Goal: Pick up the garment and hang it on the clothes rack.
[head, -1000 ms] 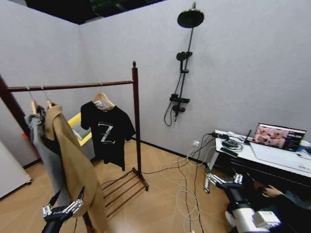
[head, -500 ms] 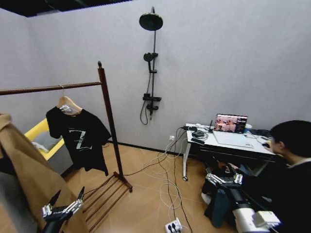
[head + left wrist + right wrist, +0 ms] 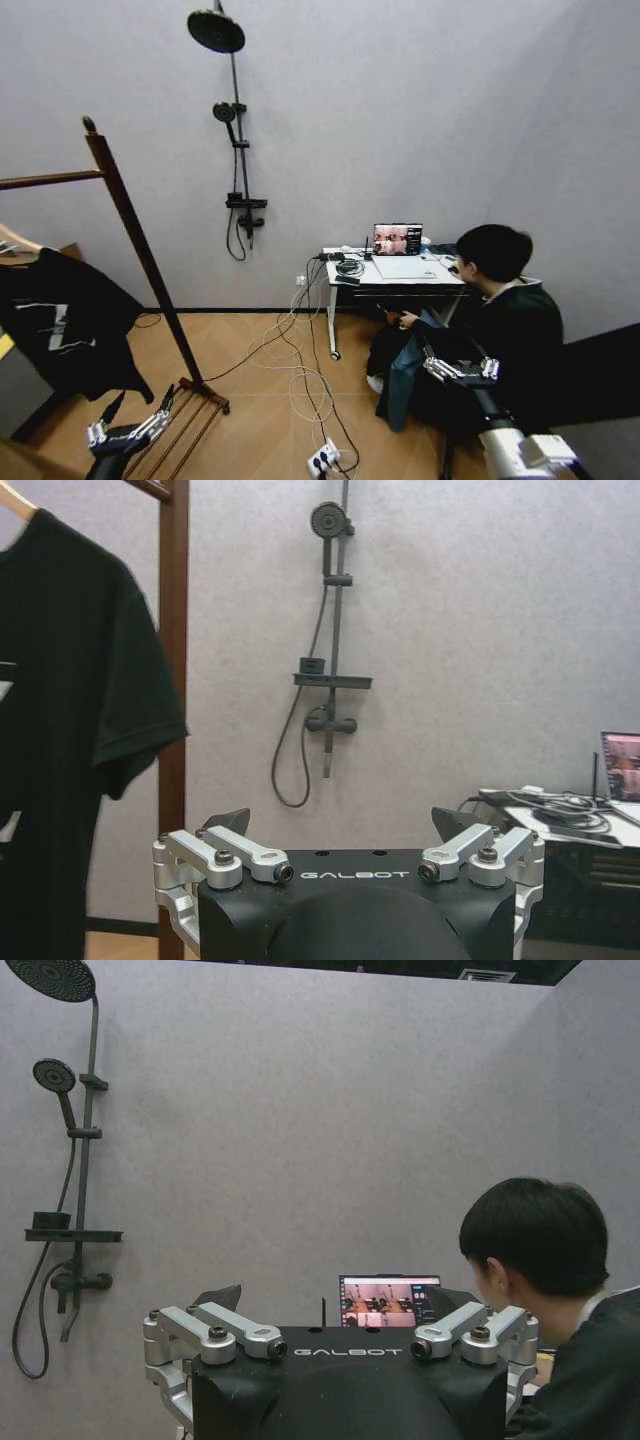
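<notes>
1. The black short-sleeved cotton T-shirt with the white chest graphic (image 3: 60, 325) is hanging on a light wooden hanger (image 3: 14, 243) at the far left of the head view, soft fabric drooping in loose folds.
2. The hanger is sitting under the top rail of the tall dark reddish-brown wooden clothes rack (image 3: 135, 245). Round knob on the post, smooth turned wood, slatted shelf at floor level.
3. The left pincer (image 3: 130, 425) is hovering low at the bottom left, near the rack's base, black body with silvery metal links, fingers spread wide and gripping nothing.
4. The right pincer (image 3: 462, 370) is hovering low on the right, same black-and-metal build, also spread apart and empty.
5. The black metal shower stand with a round flat head (image 3: 232, 150) is standing against the grey textured wall.
6. A white bench (image 3: 395, 275) is carrying an open laptop (image 3: 398, 240) and coiled cables, with more cables trailing over the wood-plank floor (image 3: 270, 420) to a power strip.
</notes>
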